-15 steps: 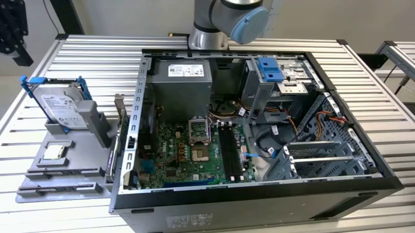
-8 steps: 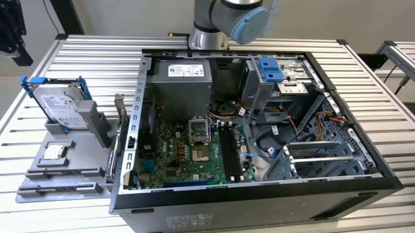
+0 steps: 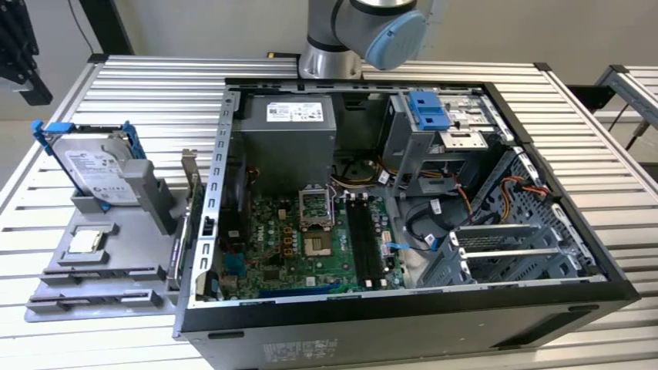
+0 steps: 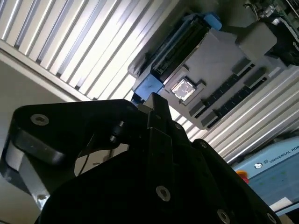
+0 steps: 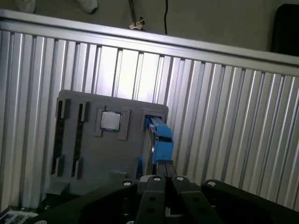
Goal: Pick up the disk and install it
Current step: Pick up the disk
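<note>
Seen from the exterior view's left: the disk (image 3: 98, 166) stands on edge in a slot at one end of the grey holder (image 3: 103, 266). Its white label faces the camera and its blue rail bracket frames it. A small square chip (image 3: 88, 240) sits in a pocket near the holder's middle. The open computer case (image 3: 411, 297) stands just beside the holder on the ribbed surface (image 3: 144, 85), and my arm (image 3: 360, 31) rises beyond the case.

My gripper (image 5: 164, 164) hangs well apart from the holder, pointed toward the disk's end of it. The jaws look drawn together with nothing between them.

I judge the disk dense and rigid, weighty for its size, with smooth metal faces that could slip. It is also sensitive to knocks. The plastic bracket probably flexes more than the metal body. The upper part stands free above the slot, so I would hold it there, across the two broad faces and centred to prevent swinging.

The exterior view gives the label face, the depth of the slot and the case interior with its blue latch piece (image 3: 427, 108). Both wrist views give the disk edge-on, as a thin dark slab between blue ends. They also give my own line toward the holder.
</note>
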Available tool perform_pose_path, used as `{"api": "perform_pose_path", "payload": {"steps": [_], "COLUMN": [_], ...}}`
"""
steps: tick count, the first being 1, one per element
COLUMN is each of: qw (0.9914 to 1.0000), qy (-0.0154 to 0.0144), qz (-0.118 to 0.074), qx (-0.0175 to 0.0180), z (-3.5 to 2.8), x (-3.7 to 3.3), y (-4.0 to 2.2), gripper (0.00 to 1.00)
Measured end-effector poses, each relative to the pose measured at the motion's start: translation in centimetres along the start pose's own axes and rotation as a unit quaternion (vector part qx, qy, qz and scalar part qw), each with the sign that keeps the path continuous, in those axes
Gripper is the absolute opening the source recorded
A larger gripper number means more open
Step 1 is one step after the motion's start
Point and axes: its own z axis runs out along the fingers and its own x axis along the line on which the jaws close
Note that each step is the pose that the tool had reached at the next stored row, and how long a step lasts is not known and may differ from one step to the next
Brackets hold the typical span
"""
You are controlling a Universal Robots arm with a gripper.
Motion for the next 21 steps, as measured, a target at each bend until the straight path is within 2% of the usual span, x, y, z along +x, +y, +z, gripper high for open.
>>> {"api": "perform_pose_path", "payload": {"steps": [4, 10, 19, 20, 21], "qw": [0.99999, 0.99913, 0.99905, 0.99905, 0.99904], "qy": [0.0000, 0.0002, 0.0002, 0.0002, 0.0002], "qz": [0.005, 0.042, 0.044, 0.044, 0.044], "qx": [0.0002, 0.0011, 0.0010, 0.0010, 0.0010], "z": [0.02, 0.14, 0.16, 0.16, 0.16], "x": [0.00, 0.01, 0.02, 0.02, 0.02], "y": [0.02, 0.01, 0.01, 0.01, 0.01], "gripper": [0.00, 0.00, 0.00, 1.00, 1.00]}}
